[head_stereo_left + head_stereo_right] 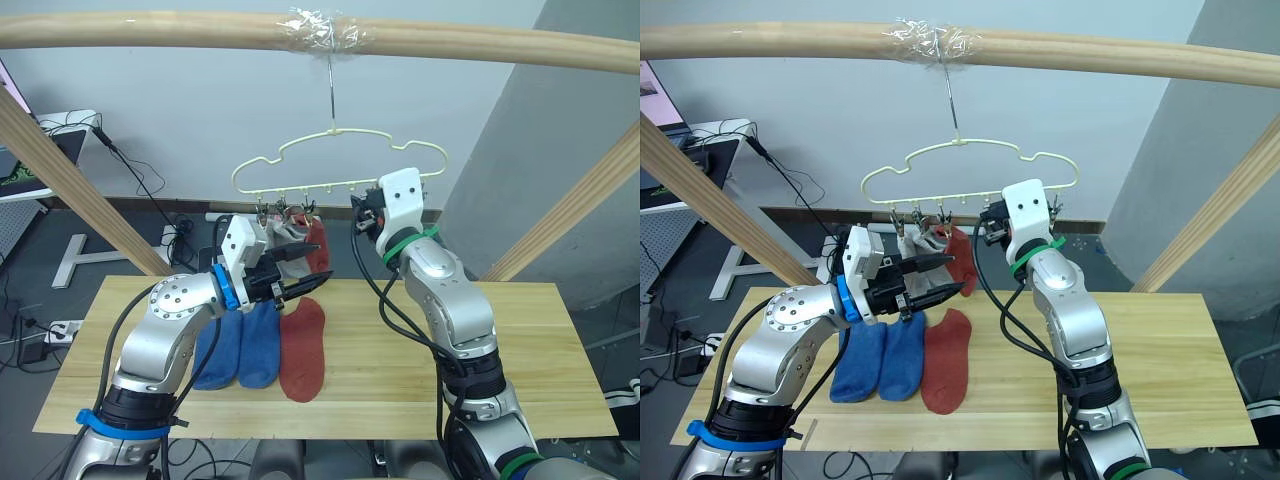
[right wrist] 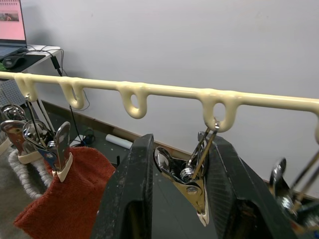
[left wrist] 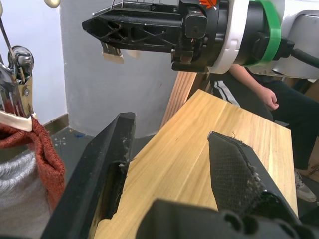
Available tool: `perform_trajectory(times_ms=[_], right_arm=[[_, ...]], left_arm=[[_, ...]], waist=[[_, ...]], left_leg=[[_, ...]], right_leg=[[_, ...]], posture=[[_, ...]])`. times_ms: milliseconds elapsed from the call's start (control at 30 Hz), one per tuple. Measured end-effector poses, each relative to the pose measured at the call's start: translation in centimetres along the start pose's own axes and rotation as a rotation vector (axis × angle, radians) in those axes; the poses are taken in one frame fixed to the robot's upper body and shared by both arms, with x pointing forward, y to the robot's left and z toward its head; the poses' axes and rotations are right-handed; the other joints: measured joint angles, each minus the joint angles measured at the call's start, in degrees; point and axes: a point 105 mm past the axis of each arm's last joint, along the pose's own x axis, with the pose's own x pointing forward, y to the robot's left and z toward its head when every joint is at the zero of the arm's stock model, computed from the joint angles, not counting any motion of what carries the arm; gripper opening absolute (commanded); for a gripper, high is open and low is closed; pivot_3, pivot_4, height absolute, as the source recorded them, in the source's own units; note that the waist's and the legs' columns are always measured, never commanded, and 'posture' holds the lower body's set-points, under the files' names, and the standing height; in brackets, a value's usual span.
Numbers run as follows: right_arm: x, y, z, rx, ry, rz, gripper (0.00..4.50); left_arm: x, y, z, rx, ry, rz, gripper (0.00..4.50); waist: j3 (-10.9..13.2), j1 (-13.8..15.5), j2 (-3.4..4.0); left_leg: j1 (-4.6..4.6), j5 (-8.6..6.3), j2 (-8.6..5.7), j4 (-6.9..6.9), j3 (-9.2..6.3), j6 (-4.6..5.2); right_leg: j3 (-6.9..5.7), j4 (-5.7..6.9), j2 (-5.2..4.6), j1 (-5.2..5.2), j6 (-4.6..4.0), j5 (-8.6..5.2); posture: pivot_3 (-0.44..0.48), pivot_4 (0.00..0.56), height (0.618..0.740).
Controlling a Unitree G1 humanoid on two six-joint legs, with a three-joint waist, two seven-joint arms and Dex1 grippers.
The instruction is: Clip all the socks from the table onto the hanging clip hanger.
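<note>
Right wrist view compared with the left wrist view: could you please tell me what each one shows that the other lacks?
Right wrist: the looped bar of the clip hanger and an empty clip. Left wrist: the table, the open left gripper, a seated person. Both: the right gripper, and the clipped rust-red sock beside a grey sock.

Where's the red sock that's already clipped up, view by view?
Left eye: hung red sock just under the hanger's bar, above the table.
Right eye: same spot, beside the grey sock.
Left wrist: under a metal clip, against grey knit.
Right wrist: clipped below the cream bar.
Shared landmark: the clip hanger.
</note>
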Motion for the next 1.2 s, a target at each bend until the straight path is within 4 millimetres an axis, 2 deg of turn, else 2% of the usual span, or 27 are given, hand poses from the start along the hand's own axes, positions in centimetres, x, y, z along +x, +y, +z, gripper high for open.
perform_trajectory(times_ms=[200,433,467,567,700,800,867,933,1033,1067,1200], right_arm=[[0.0,0.0,0.1,0.002,-0.011,-0.003,1.43],[0.0,-0.2,0.4,0.037,-0.032,-0.004,0.03],[0.0,-0.3,0.5,0.037,-0.034,-0.007,0.03],[0.1,-0.3,0.5,0.039,-0.035,-0.010,0.00],[0.1,-0.3,0.5,0.040,-0.034,-0.009,0.00],[0.1,-0.3,0.5,0.040,-0.035,-0.008,0.00],[0.2,-0.3,0.5,0.039,-0.035,-0.007,0.00],[0.2,-0.3,0.6,0.039,-0.035,-0.005,0.00],[0.3,-0.2,0.6,0.039,-0.037,-0.003,0.00],[0.3,-0.2,0.7,0.039,-0.038,-0.002,0.00],[0.3,0.1,0.7,0.044,-0.040,0.006,0.00]], left_arm=[[0.0,0.0,0.0,-0.002,0.001,0.002,2.68],[0.2,-0.2,0.4,-0.006,-0.001,0.011,2.68],[0.3,-0.2,0.4,-0.009,0.002,0.011,2.68],[0.3,-0.1,0.4,-0.022,0.011,0.024,3.22],[0.4,0.1,0.2,-0.036,0.029,0.036,4.46],[0.5,-0.2,-0.3,-0.009,0.068,0.017,4.46],[0.5,-0.4,-1.3,0.026,0.129,0.004,4.46],[0.3,-0.4,-3.3,0.029,0.222,0.007,4.46],[-0.6,-0.9,-8.5,-0.049,0.408,0.038,4.46],[-0.8,-0.9,-9.5,-0.063,0.447,0.056,4.46],[-0.1,-1.3,-11.6,-0.128,0.483,0.096,4.46]], waist=[[0.00,0.00,0.00],[0.00,0.00,0.00],[0.00,0.00,0.00],[0.00,0.00,0.00],[0.00,0.01,0.00],[0.00,0.00,0.00],[0.00,0.00,0.00],[0.00,-0.08,0.02],[0.01,-0.12,0.01],[0.00,-0.07,0.01],[0.00,0.08,0.01]], left_leg=[[0.00,0.00,0.00,0.00,-0.01,0.00],[0.00,0.00,0.00,0.00,-0.01,0.00],[0.00,0.00,0.00,0.00,-0.01,0.00],[0.00,0.00,0.00,0.00,-0.01,0.00],[0.00,0.00,0.00,0.00,-0.01,0.00],[0.00,0.00,0.00,0.00,0.00,0.00],[0.00,0.00,0.00,0.00,0.00,0.00],[0.04,0.00,0.00,-0.01,0.05,0.00],[-0.10,0.00,0.01,0.00,0.07,0.01],[-0.24,0.00,0.00,0.03,0.06,0.01],[-0.61,0.01,-0.01,0.16,-0.01,0.00]], right_leg=[[0.00,0.01,0.00,0.00,0.00,0.00],[-0.01,0.01,0.00,-0.01,0.00,0.00],[-0.01,0.02,0.00,-0.01,0.00,0.00],[0.00,0.03,0.00,-0.01,0.00,0.00],[0.00,0.02,0.01,-0.01,0.00,0.00],[0.00,0.02,0.00,-0.02,0.00,0.00],[0.01,0.03,0.01,-0.03,0.00,0.00],[0.06,0.05,0.01,-0.03,0.00,0.00],[0.06,0.11,0.02,-0.21,-0.02,-0.01],[0.05,0.20,0.02,-0.38,-0.02,-0.01],[-0.01,0.36,0.00,-0.69,-0.03,0.00]], posture=[[0.031,0.207,0.705],[0.031,0.208,0.705],[0.031,0.208,0.705],[0.032,0.209,0.705],[0.032,0.209,0.705],[0.029,0.209,0.705],[0.025,0.210,0.705],[0.025,0.210,0.705],[0.022,0.211,0.705],[0.022,0.211,0.705],[0.017,0.215,0.705]])
